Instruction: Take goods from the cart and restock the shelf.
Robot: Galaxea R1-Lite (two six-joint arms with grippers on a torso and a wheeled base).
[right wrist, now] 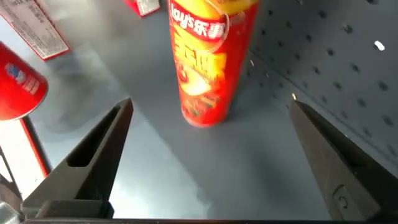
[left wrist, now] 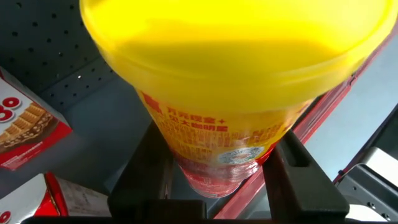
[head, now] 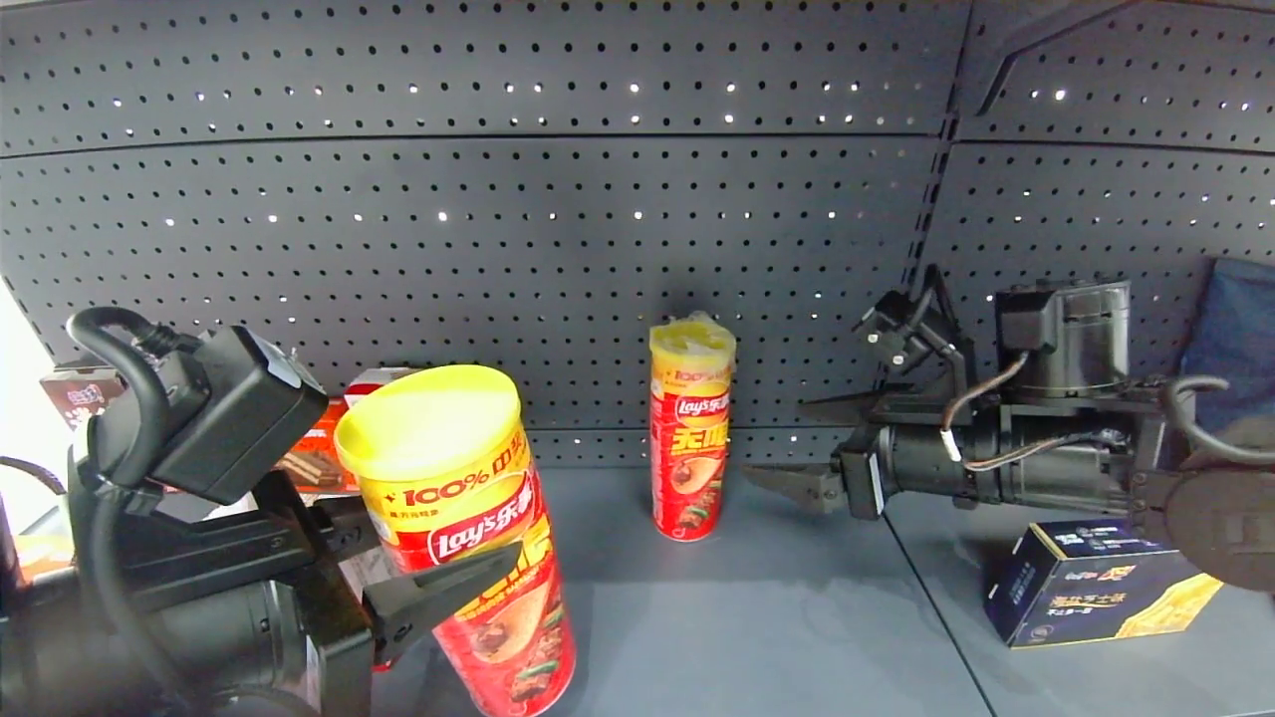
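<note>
My left gripper (head: 418, 568) is shut on a red chip can with a yellow lid (head: 468, 538), held tilted at the shelf's front left; the left wrist view shows that can (left wrist: 230, 93) clamped between the two dark fingers (left wrist: 298, 174). A second red chip can (head: 689, 428) stands upright on the grey shelf (head: 777, 617) against the pegboard. My right gripper (head: 812, 448) hovers open just to the right of that can, a short gap away. In the right wrist view the standing can (right wrist: 208, 62) lies ahead, between the spread fingers (right wrist: 93, 155).
A dark blue and yellow box (head: 1096, 583) lies on the shelf at the right, below the right arm. Wafer boxes (head: 319, 448) stand at the back left, also seen as a red and white wafer box (left wrist: 25, 130). A dark pegboard (head: 558, 219) closes the back.
</note>
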